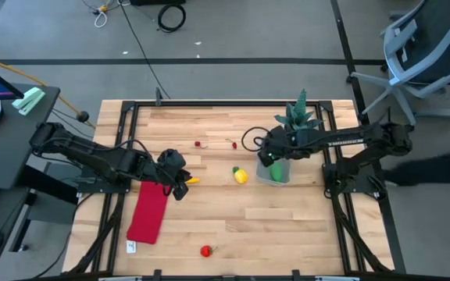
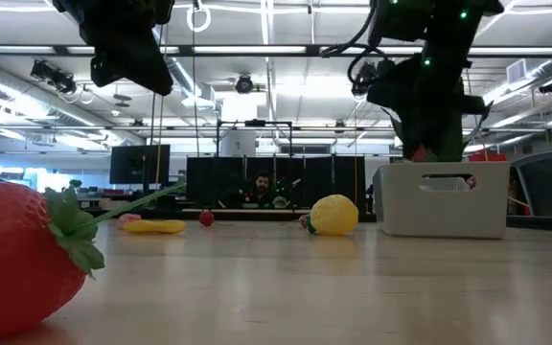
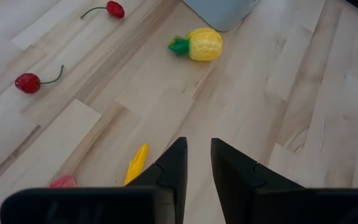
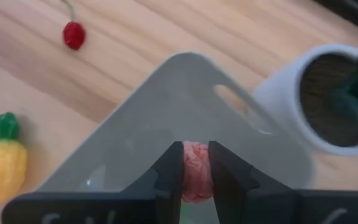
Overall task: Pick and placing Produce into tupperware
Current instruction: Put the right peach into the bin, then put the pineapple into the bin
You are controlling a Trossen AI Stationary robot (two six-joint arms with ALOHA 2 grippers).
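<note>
Strawberry (image 2: 17, 251): at the counter's (image 1: 287, 226) near edge, well apart from both arms, not yet collected.
Right end effector (image 4: 196, 163): poised directly over the tupperware (image 4: 185, 124), fingers clenched on a pink piece of produce (image 4: 197, 171), evidently positioned for a drop inside.
Tupperware: right of centre, just beside the potted plant (image 1: 301, 115).
Yellow pineapple (image 1: 241, 176): just left of the tub.
Left end effector (image 3: 196, 163): fingers slightly parted, empty, above a yellow pepper (image 3: 137, 164).
Two cherries (image 3: 28, 82): farther back.

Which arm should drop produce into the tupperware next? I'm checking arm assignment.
Right. Its claw already grips a pink piece directly above the tupperware; the left claw is empty, near the yellow piece.
</note>
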